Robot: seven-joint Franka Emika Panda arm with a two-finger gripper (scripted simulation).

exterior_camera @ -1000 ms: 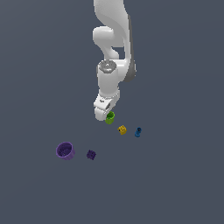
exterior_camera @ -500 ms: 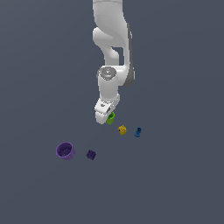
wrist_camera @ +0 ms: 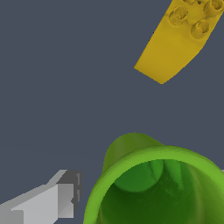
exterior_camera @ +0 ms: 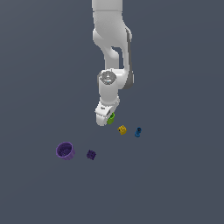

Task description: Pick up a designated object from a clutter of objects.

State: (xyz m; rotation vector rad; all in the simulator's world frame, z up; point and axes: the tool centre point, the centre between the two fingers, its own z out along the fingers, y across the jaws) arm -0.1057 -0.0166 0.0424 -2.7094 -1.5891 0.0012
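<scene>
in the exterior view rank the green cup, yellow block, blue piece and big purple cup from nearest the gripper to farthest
1. Small lime-green cup, right at the gripper.
2. Yellow studded block, toward the view's right.
3. Small blue piece, further right.
4. Large purple cup, lower left, farthest.

From where I stood, the only other things were a small dark purple block and the floor (exterior_camera: 183, 188): a flat, matte, slate-grey surface of one even tone. It ran out to every edge of the exterior view. Through the wrist view the same plain grey floor filled whatever space lay uncovered.
</scene>
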